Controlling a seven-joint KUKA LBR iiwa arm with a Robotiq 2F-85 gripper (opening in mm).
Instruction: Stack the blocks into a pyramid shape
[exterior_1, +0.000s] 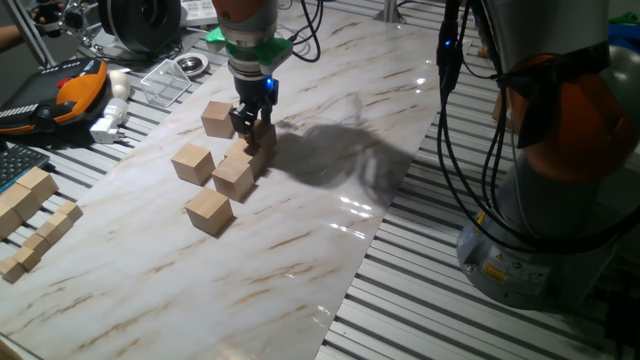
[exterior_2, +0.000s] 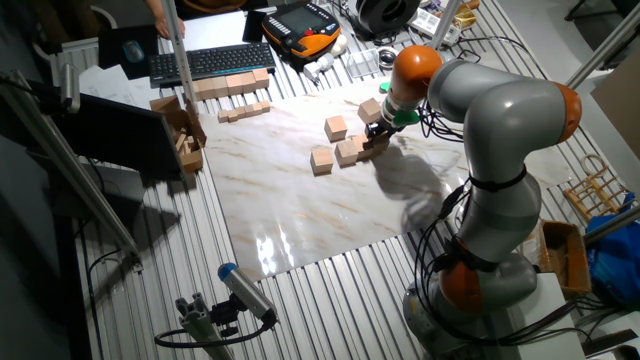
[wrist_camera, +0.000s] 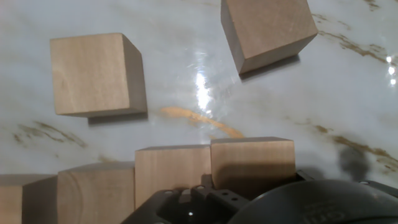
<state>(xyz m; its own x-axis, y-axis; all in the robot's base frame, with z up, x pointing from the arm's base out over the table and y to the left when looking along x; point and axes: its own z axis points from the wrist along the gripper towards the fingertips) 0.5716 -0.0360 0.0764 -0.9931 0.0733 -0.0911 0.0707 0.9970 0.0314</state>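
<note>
**Wooden cubes on marble, my claw low among them**

Wooden cubes, plain and light tan with faint grain, sit on the glossy veined marble board (exterior_1: 300, 180). My claw (exterior_1: 252, 124) is down at the row of cubes (exterior_1: 240, 165); it may be pinching one, but I cannot tell. Three loose cubes (exterior_1: 192, 163) lie nearby.
</note>
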